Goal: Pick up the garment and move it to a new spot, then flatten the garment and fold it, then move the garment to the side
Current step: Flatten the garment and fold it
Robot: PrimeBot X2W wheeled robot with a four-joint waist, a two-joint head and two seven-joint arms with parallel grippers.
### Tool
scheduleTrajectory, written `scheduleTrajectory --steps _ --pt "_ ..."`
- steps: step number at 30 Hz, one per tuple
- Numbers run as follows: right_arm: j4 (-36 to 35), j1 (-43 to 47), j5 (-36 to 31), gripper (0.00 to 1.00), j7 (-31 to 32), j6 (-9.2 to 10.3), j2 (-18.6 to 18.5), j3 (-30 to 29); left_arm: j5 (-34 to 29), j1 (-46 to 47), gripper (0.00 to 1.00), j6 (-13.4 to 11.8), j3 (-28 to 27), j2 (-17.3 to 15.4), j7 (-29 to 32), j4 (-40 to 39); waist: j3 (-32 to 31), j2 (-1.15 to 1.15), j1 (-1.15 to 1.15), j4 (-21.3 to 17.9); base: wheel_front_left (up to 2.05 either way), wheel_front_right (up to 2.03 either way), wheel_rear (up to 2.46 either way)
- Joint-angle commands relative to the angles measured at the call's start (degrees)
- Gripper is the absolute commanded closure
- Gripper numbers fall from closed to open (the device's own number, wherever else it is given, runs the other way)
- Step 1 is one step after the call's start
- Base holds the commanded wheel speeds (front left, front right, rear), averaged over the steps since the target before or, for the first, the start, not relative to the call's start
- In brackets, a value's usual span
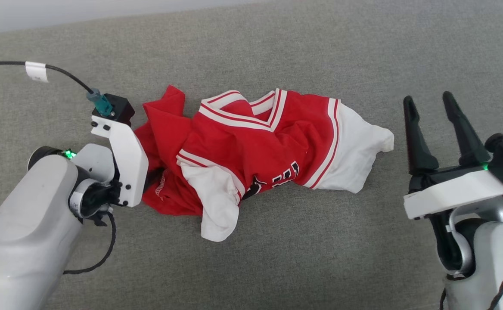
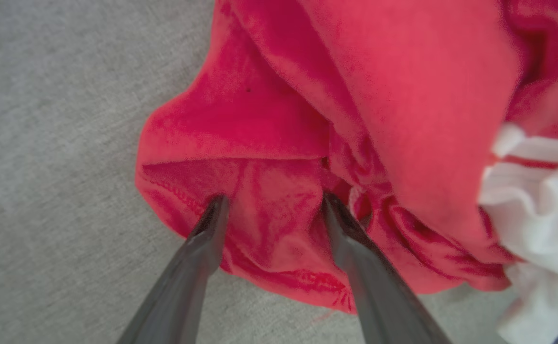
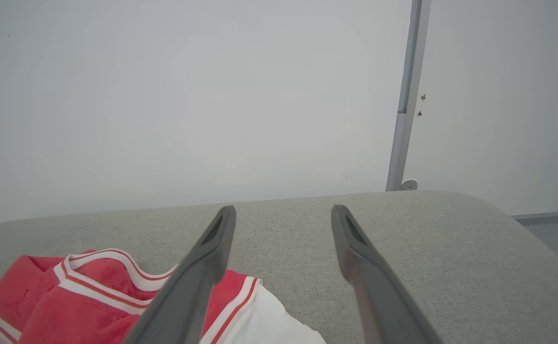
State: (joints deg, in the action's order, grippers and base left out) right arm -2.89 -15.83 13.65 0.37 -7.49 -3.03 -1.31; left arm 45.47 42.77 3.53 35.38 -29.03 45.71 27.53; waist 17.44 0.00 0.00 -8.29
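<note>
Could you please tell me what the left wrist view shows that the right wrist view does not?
Left wrist view: the open left gripper, its fingertips at the crumpled red hem of the red jersey T-shirt with white sleeves. Right wrist view: the open right gripper, the shirt's striped neckline, a pale wall and a grey upright rail. Both: the shirt on the grey fabric cushion.

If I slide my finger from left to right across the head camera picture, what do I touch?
Pale left forearm → white wrist bracket → garment → right gripper, its fingers spread open.
</note>
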Motion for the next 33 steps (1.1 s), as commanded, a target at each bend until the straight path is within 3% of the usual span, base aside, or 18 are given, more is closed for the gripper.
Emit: scheduleTrajectory --steps 1,6,7,8,9,14,22,28,29,30,31,33 --pt "0.4 -0.1 0.2 0.00 -0.5 0.00 0.2 0.5 -1.1 0.1 0.00 -0.2 1.0 0.1 0.0 1.8 0.4 0.00 0.00 -0.2 0.00 0.00 0.00" --pt "1.0 -1.2 0.7 0.00 -1.4 0.00 0.1 1.2 -2.8 0.2 0.00 -0.2 2.4 1.6 -2.2 8.8 1.4 0.00 0.00 0.1 0.00 0.00 0.00" --pt "1.2 -1.2 0.6 0.00 -1.5 0.00 0.1 1.2 -3.1 0.3 0.24 0.1 2.9 1.6 -2.5 10.0 1.5 0.00 0.00 0.2 0.00 0.00 0.00" --pt "1.3 -1.3 0.7 0.00 -1.4 0.00 0.1 1.2 -3.1 0.6 0.90 0.6 2.9 1.9 -3.5 10.8 1.5 0.00 0.00 0.4 0.00 0.00 0.00" --pt "1.3 -1.5 0.7 0.00 -1.5 0.00 0.1 1.1 -2.8 1.1 1.00 0.9 2.6 2.4 -4.4 11.5 1.5 0.00 0.00 0.7 0.00 0.00 0.00" --pt "1.0 -1.0 0.4 0.00 -1.5 0.00 0.1 0.1 -1.9 3.7 1.00 2.6 2.6 2.5 -6.7 13.4 0.5 0.00 0.00 2.1 0.00 0.00 0.00" --pt "0.4 -0.4 0.4 0.00 -0.7 0.00 0.1 -0.7 -4.8 9.7 1.00 2.8 1.4 -1.8 -11.9 14.3 -0.7 0.00 0.00 3.3 0.00 0.00 0.00" --pt "0.3 -0.3 0.6 0.00 -0.4 0.00 0.1 -0.2 -3.1 11.3 1.00 2.1 -0.7 -2.9 -12.9 18.2 -0.7 0.00 0.00 3.2 0.00 0.00 0.00" --pt "0.4 -0.4 0.7 0.00 -0.4 0.00 0.1 -0.1 -2.7 11.3 0.86 2.1 -0.7 -2.7 -12.7 18.8 -0.7 0.00 0.00 3.2 0.00 0.00 0.00" --pt "0.5 -0.5 0.8 0.00 -0.4 0.00 0.1 0.0 -2.6 11.4 0.57 2.3 -0.7 -2.6 -12.6 19.3 -0.6 0.00 0.00 3.2 0.00 0.00 0.00" --pt "0.6 -0.6 0.8 0.00 -0.4 0.00 0.1 0.0 -2.4 11.5 0.00 2.4 -0.7 -2.6 -12.6 19.8 -0.6 0.00 0.00 3.2 0.00 0.00 0.00" --pt "0.6 -0.7 0.7 0.00 -0.4 0.00 0.1 0.0 -1.9 11.7 0.00 2.4 -0.9 -2.4 -12.5 20.3 -0.5 0.00 0.00 3.3 0.00 0.00 0.00"
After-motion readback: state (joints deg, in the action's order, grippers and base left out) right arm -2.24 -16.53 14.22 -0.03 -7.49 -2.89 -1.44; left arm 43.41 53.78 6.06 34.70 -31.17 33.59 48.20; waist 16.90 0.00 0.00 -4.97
